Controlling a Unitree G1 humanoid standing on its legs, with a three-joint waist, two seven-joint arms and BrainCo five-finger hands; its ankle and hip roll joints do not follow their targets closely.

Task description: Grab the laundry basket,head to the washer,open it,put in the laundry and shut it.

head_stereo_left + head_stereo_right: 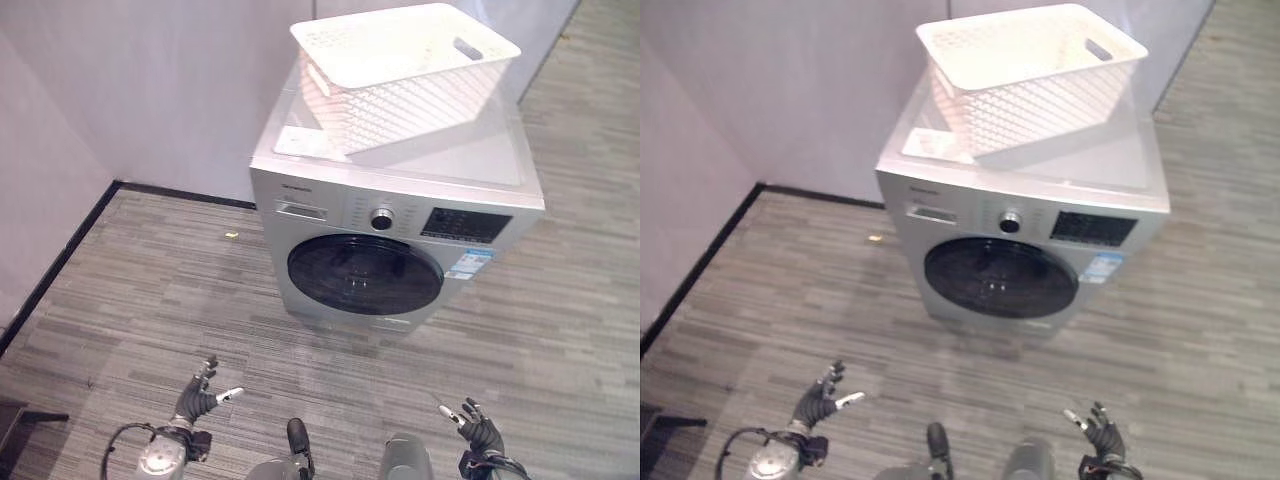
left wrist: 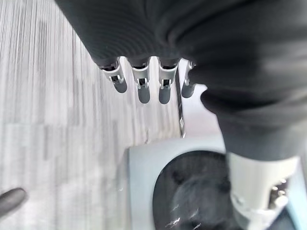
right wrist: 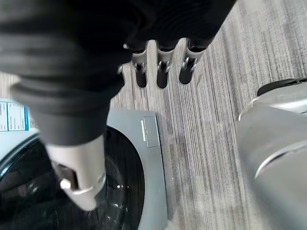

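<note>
grey striped floor (image 1: 150, 300), pale walls (image 1: 150, 90)

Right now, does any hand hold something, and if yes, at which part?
Nothing is held. The left hand and right hand hang open and empty over the floor, apart from the washer. The basket sits on top of it.

Bare floor (image 1: 150, 300) before closed washer door (image 1: 365, 273); basket (image 1: 400, 70) blocking washer top.
</note>
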